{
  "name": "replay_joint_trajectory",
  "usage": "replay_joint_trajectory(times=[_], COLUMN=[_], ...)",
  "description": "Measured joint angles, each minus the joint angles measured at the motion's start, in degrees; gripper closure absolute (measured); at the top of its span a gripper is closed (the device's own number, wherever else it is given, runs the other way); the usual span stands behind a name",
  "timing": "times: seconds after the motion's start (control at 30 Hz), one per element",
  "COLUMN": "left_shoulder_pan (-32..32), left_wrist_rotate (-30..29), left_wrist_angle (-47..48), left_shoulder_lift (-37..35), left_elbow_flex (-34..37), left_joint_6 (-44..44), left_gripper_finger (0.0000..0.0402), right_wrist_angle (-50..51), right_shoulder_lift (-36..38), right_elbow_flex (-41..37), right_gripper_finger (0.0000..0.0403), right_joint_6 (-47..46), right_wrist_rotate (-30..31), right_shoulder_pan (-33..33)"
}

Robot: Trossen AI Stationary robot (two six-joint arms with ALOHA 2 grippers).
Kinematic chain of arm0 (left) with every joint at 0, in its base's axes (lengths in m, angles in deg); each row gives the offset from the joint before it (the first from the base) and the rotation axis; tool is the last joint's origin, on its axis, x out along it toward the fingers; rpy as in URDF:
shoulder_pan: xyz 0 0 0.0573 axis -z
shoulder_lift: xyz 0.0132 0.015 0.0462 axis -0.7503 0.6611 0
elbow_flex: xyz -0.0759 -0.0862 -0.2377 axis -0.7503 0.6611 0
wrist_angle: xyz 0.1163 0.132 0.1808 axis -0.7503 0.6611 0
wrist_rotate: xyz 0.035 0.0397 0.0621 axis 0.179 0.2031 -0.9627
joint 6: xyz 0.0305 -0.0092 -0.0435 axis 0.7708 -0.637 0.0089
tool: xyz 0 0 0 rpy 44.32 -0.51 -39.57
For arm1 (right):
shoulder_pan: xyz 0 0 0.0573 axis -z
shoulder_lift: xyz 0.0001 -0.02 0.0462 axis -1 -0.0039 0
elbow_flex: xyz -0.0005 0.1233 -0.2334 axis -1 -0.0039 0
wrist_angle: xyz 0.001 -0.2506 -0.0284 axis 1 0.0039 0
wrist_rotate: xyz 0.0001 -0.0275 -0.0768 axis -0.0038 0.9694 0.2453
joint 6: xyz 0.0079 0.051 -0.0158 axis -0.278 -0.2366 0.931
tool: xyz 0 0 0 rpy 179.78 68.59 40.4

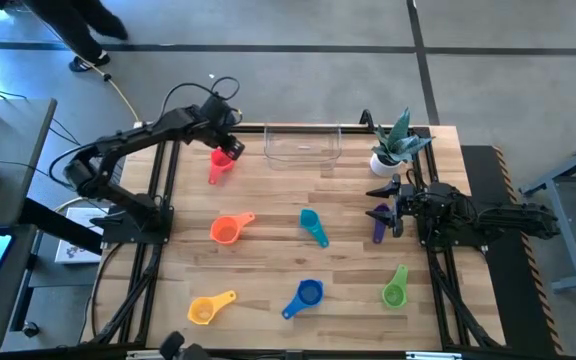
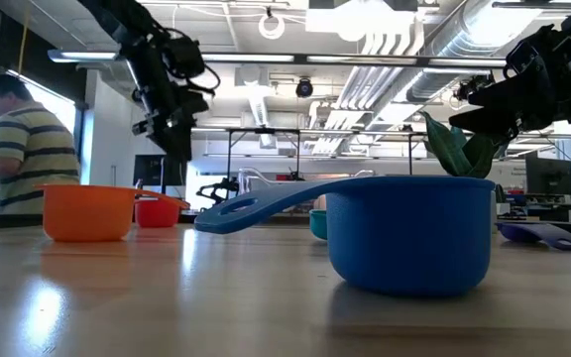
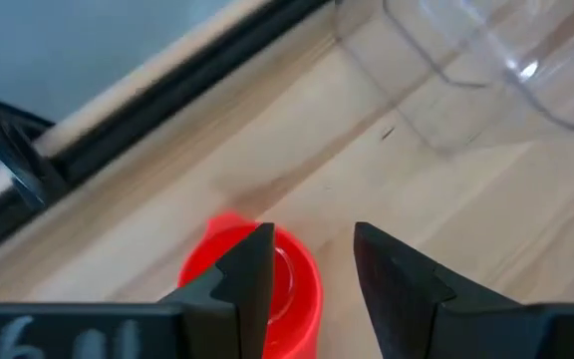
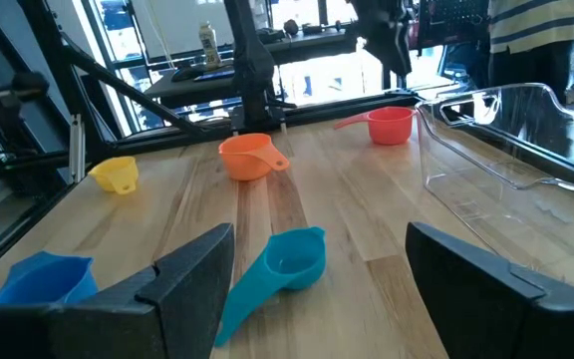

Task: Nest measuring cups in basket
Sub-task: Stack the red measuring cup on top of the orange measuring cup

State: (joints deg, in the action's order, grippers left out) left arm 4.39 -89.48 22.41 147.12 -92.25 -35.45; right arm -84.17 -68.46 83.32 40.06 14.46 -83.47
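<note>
**A:** At the far left of the table, we hold our left gripper [image 1: 230, 146] just above the red cup [image 1: 218, 164], with the fingers apart and nothing between them. We judge this cup is the first we want to carry, because it lies near the basket [image 1: 303, 146].

**B:** And the basket is empty, standing at the far edge, beside the plant pot [image 1: 385, 160]?

**A:** Yes. Our right gripper [image 1: 390, 205] waits at the right side, open wide and holding nothing, close to the purple cup [image 1: 379, 224].

**B:** How many cups do we count?

**A:** Seven, one of each colour: red, purple, orange cup [image 1: 228, 229], teal cup [image 1: 313, 226], yellow cup [image 1: 208, 308], blue cup [image 1: 305, 296], green cup [image 1: 396, 287]. All lie apart on the wood, none nested. One basket, one pot.
</note>
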Motion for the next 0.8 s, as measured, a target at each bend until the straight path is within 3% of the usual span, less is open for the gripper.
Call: replay_joint_trajectory(times=[0.4, 0.8], left_shoulder_pan=[0.15, 2.56], left_wrist_rotate=[0.32, -0.57], left_wrist_angle=[6.54, 6.38], left_shoulder_lift=[5.58, 6.77], left_elbow_flex=[0.02, 0.04], left_joint_6=[-4.80, -8.55], left_gripper_finger=[0.0275, 0.0275], right_wrist_angle=[0.00, 0.00], right_shoulder_lift=[-0.02, 0.00], right_elbow_flex=[0.00, 0.00], right_gripper_finger=[0.0115, 0.0115], right_joint_6=[0.00, 0.01], right_wrist_rotate=[0.00, 0.00], right_shoulder_pan=[0.02, 0.01])
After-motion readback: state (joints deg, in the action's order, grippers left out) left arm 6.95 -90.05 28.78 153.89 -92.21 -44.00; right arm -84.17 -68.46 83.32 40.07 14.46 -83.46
